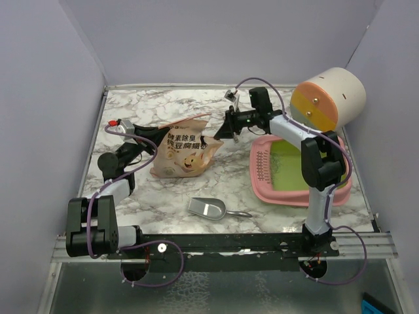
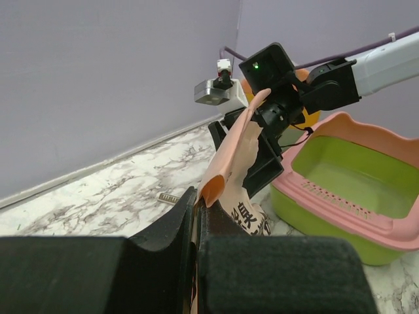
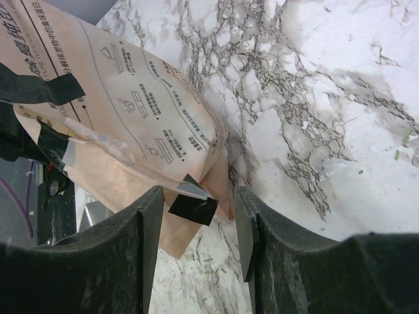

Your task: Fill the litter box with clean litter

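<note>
While the left gripper point(image 2: 196, 219) is clamping the bag point(image 1: 183, 152) by its edge and the right gripper point(image 3: 196, 196) is sitting open around the taped corner, a missed pinch or lopsided pull is risking litter spilling onto the table point(image 1: 163, 111). The litter box point(image 1: 262, 190) is lying flat at centre right, opening facing up and slotted strip facing the bag. Its long axis is running left to right.

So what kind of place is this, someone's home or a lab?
Probably a lab cell: plain lilac walls box in a marble-print tabletop, two robot arms sit on a rail at its edge, and a litter box, bag and scoop look staged.
</note>
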You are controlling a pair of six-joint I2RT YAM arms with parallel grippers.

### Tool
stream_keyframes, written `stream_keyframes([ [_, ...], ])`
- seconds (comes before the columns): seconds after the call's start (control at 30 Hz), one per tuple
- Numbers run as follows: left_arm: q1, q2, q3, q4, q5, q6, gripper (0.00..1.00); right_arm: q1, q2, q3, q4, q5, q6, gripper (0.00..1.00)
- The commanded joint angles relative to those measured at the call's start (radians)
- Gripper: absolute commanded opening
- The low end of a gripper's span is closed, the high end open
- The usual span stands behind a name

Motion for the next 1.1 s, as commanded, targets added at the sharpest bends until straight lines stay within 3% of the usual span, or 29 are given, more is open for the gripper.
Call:
stream_keyframes([
  [0.0,-0.004,-0.052,0.049,0.175,-0.03,0.012,0.0,-0.04,0.051,0.01,0.074,-0.087,0.046,0.48],
  [0.23,-0.004,-0.036,0.044,0.185,-0.032,0.016,0.0,-0.087,0.086,-0.112,0.497,-0.412,0.365,0.48],
  [0.4,-0.004,-0.022,0.047,0.19,-0.03,0.013,0.0,-0.088,0.099,-0.261,1.241,-0.529,0.917,0.47],
  [0.47,-0.004,-0.019,0.049,0.194,-0.025,0.006,0.0,-0.088,0.124,-0.256,1.458,-0.549,1.088,0.47],
  [0.6,-0.004,-0.02,0.054,0.188,-0.023,0.007,0.0,-0.087,0.165,-0.227,1.689,-0.565,1.293,0.45],
  [0.7,-0.004,-0.019,0.055,0.185,-0.024,0.01,0.0,-0.087,0.166,-0.229,1.723,-0.563,1.321,0.43],
  [0.77,-0.004,-0.019,0.056,0.18,-0.024,0.009,0.0,-0.088,0.151,-0.231,1.671,-0.558,1.279,0.41],
  [0.83,-0.004,-0.023,0.055,0.164,-0.034,0.014,0.0,-0.087,0.106,-0.236,1.499,-0.538,1.134,0.38],
  [0.87,-0.004,-0.029,0.056,0.151,-0.041,0.017,0.0,-0.087,0.061,-0.235,1.292,-0.506,0.962,0.37],
  [0.9,-0.004,-0.036,0.058,0.127,-0.046,0.026,0.0,-0.087,0.004,-0.205,0.963,-0.433,0.696,0.37],
  [0.97,-0.004,-0.059,0.072,0.033,-0.046,0.072,0.0,-0.032,-0.072,-0.018,0.117,-0.059,0.051,0.38],
  [1.0,-0.006,-0.074,0.075,-0.017,-0.055,0.099,0.0,0.009,-0.081,0.045,-0.054,0.093,-0.081,0.38],
  [1.07,-0.007,-0.095,0.069,-0.05,-0.066,0.135,0.0,0.03,-0.097,0.078,-0.124,0.175,-0.146,0.38],
])
